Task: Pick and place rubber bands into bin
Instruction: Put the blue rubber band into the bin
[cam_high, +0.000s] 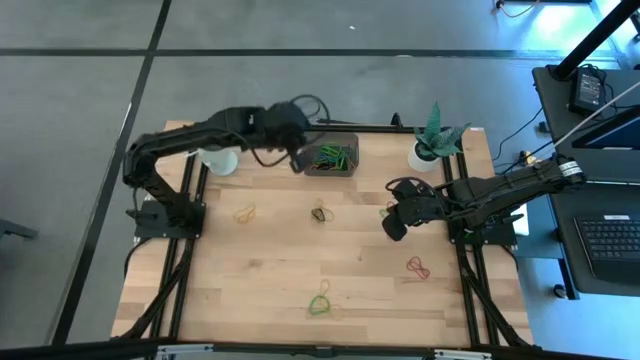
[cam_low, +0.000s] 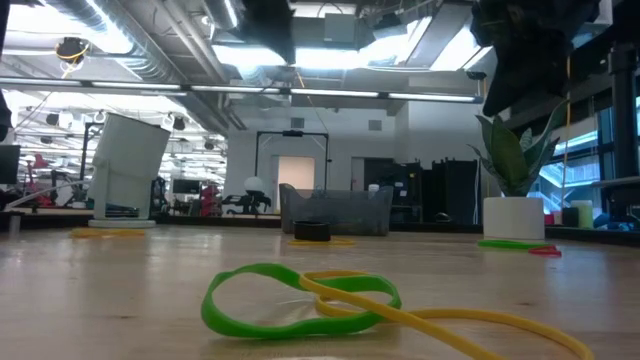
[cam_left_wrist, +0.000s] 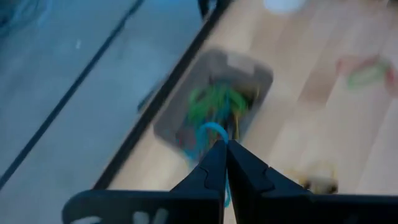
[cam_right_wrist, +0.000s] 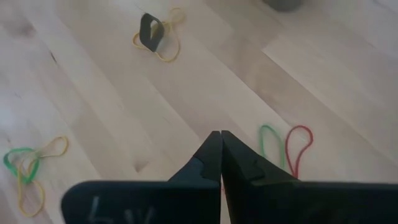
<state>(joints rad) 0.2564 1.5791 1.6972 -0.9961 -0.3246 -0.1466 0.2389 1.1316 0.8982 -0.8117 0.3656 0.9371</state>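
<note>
Left gripper (cam_left_wrist: 225, 149): fingers clenched on blue rubber band (cam_left_wrist: 208, 132), poised above dark translucent rectangular bin (cam_high: 332, 158) for dropping. Right gripper (cam_right_wrist: 220, 142): fingers clenched empty, over bench (cam_high: 260, 270).

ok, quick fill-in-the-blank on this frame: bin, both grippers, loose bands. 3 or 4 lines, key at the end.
1. The left gripper holds a ____ rubber band over the bin.
2. The right gripper hangs above the table with its fingers ____.
3. The black and yellow rubber bands lie on the table, ____ the bin.
4. The plant pot stands on the bin's ____ side in the high view.

Missing words: blue; shut; outside; right
</note>
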